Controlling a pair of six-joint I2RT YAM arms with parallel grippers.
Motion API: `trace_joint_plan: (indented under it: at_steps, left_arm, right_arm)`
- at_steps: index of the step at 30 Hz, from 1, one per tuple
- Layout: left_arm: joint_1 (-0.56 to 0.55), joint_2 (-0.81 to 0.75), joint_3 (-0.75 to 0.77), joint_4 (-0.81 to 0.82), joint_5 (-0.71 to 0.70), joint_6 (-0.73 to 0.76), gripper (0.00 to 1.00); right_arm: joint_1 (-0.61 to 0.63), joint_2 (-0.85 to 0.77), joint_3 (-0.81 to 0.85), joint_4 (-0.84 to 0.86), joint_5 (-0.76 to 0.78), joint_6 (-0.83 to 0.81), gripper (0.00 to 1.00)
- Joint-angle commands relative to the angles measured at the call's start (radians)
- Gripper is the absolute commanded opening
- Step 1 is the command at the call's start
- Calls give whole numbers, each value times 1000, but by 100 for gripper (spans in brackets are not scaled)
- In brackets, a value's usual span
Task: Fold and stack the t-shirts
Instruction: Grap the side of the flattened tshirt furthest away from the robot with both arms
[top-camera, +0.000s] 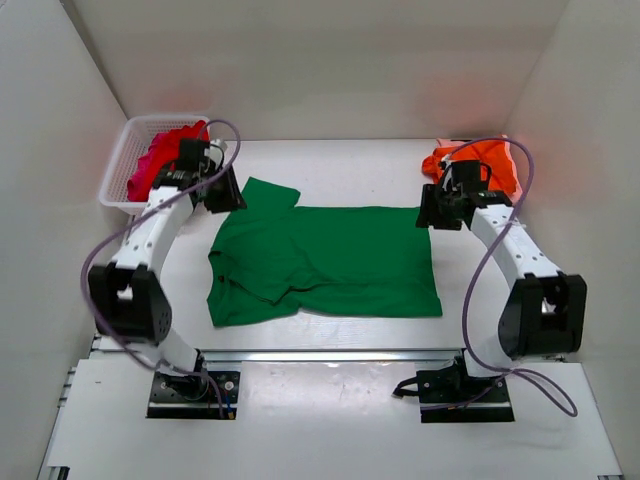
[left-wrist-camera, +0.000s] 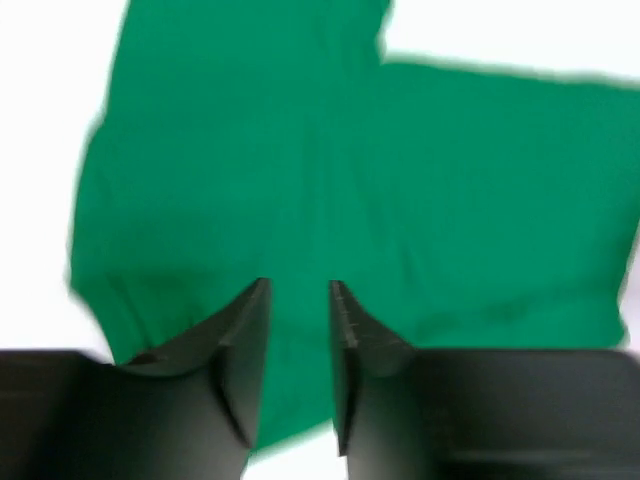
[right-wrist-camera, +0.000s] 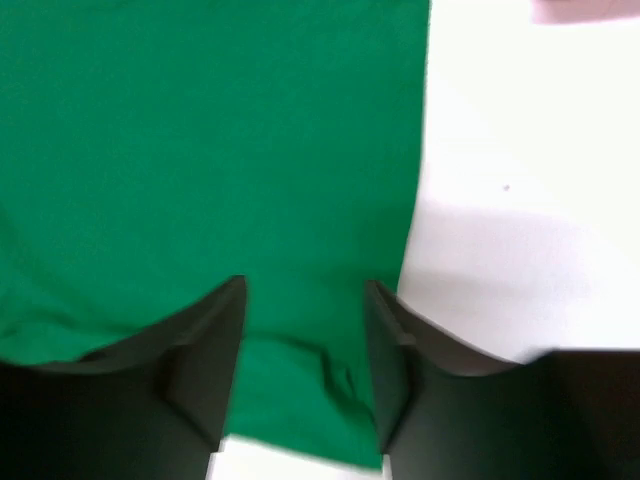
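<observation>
A bright green t-shirt (top-camera: 325, 262) lies spread flat in the middle of the table, sleeves to the left. My left gripper (top-camera: 224, 197) hovers over its far left sleeve; in the left wrist view (left-wrist-camera: 300, 292) its jaws stand slightly apart with green cloth (left-wrist-camera: 300, 170) below them. My right gripper (top-camera: 436, 214) is over the shirt's far right corner; in the right wrist view (right-wrist-camera: 305, 292) it is open above the green hem (right-wrist-camera: 200, 150). An orange t-shirt (top-camera: 490, 160) lies bunched at the back right. Red and magenta shirts (top-camera: 160, 165) sit in the basket.
A white lattice basket (top-camera: 118, 178) stands at the back left against the wall. White walls close in the table on three sides. Bare white table (right-wrist-camera: 520, 200) shows right of the green shirt.
</observation>
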Motion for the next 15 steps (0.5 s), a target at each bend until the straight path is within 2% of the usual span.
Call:
trace_joint_plan:
  at_steps: [1,9,15]
  left_arm:
    - [36,146,97,181,-58,-46,43]
    - [41,512,362,326,-139,-20,48]
    - [15,838,735,242,-165,26,51]
  right_arm:
    - [-4,93,9,159,88,103,49]
    - [-10,301,111,254,142,186,69]
    - [-4,407,181,279,148,197,69]
